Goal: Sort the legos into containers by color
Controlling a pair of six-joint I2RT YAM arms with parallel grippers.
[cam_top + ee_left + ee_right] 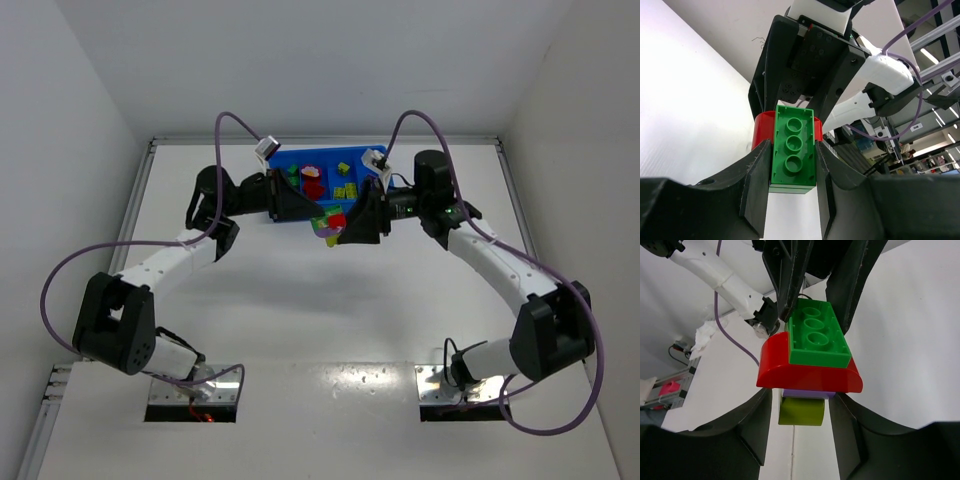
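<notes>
A clump of legos [330, 222] hangs in the air just in front of the blue tray [350, 155], between both grippers. It is a green brick [817, 337] on a red curved brick [805, 375], with a purple brick [807, 394] and an olive-yellow brick [801, 412] below. My left gripper [792, 145] is shut on the green brick [792, 155]; the red brick [762, 127] shows behind it. My right gripper [803, 395] stands close around the purple and olive bricks, with a thin gap on its left side. In the top view the left gripper [318, 215] and right gripper [343, 226] face each other.
The tray holds green legos [292, 172], a red and pink clump [313, 182] and yellow legos [346, 188] in separate compartments. White walls close in the table on the left, right and back. Purple cables loop over both arms.
</notes>
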